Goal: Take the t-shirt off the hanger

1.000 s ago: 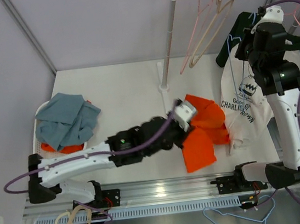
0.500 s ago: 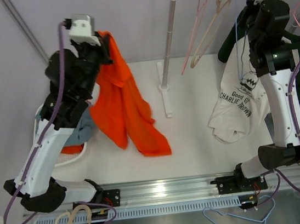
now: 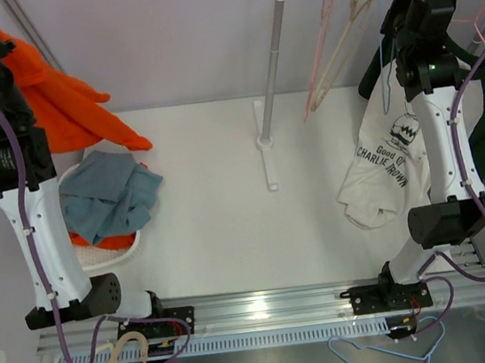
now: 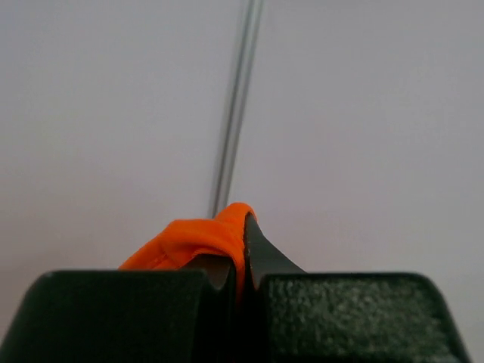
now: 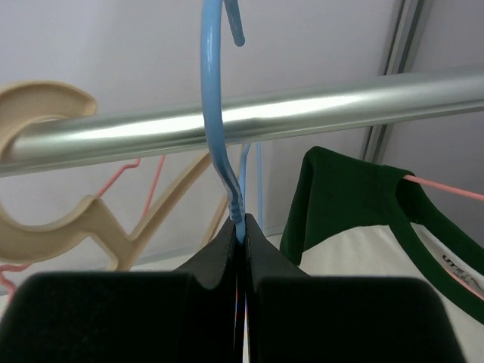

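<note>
Orange t-shirt is pinched in the left claw, and the blue hanger clamped by the right claw is judged due next for hooking onto the rail above.

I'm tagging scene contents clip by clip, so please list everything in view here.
table: one, white, centre
rail: one, silver, on a stand at the back
blue hanger: one, blue, hook at the rail
white t-shirt: one, white with dark print, on a pink hanger
orange t-shirt: one, orange, held up at far left
beige hanger: one, beige, on the rail
pink hangers: at least two, pink, on the rail
white t-shirt's sleeves: dark green, hanging far right
basket: one, white, table's left side
cloth: one, grey-blue, in the basket
loose hangers: at least three, beige and blue, below the near edge
left gripper: black, shut on the orange t-shirt
right gripper: black, shut on the blue hanger
</note>
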